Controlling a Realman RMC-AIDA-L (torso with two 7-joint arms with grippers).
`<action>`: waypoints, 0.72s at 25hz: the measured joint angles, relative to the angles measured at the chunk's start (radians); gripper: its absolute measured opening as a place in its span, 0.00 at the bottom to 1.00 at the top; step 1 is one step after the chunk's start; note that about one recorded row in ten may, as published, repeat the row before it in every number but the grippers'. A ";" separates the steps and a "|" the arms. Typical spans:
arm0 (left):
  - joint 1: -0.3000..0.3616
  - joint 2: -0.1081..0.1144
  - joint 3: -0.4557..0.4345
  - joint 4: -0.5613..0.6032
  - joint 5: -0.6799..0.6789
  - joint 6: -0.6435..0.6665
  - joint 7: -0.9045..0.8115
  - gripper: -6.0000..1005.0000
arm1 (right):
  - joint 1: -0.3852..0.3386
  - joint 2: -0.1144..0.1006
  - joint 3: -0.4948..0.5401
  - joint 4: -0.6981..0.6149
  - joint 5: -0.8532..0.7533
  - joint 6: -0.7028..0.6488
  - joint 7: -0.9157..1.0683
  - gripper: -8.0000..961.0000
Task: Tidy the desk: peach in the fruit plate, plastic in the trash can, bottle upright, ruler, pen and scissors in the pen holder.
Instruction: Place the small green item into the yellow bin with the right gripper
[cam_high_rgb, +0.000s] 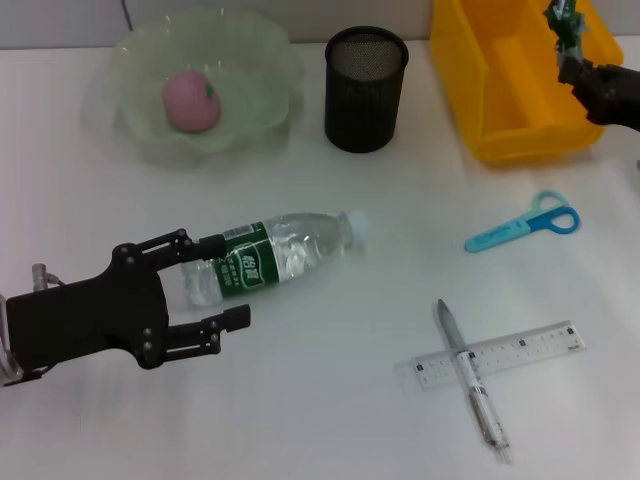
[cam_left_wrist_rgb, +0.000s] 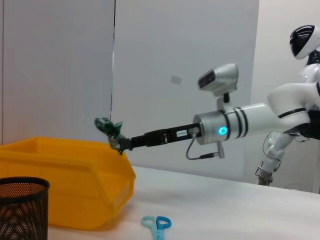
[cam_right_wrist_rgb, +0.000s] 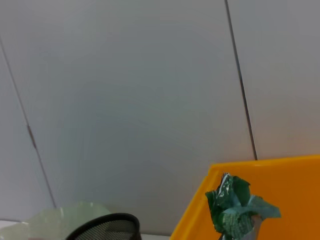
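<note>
The left gripper hovers, fingers spread, around the lying bottle on the table. Behind, a peach sits in the fruit plate; the pen holder's inside is unclear. The right gripper pinches green plastic above the yellow trash can. Scissors, pen and ruler lie on the table.

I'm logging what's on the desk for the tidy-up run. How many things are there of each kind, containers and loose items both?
Containers: 3 (fruit plate, pen holder, yellow bin)
Fruit: 1 (peach)
Bottles: 1 (bottle)
Stationery: 3 (scissors, pen, ruler)
Plastic scraps: 1 (plastic, held in the right gripper)
Total: 9
</note>
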 joint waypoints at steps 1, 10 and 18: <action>0.001 0.000 0.000 0.000 0.000 0.001 0.000 0.71 | 0.010 0.000 0.000 0.011 0.001 0.015 -0.008 0.05; 0.004 0.001 0.000 0.000 -0.004 0.012 0.001 0.70 | 0.119 -0.004 -0.009 0.099 -0.001 0.204 -0.023 0.10; 0.004 0.004 -0.002 0.000 -0.007 0.016 0.002 0.70 | 0.124 -0.001 -0.009 0.101 0.003 0.206 -0.035 0.26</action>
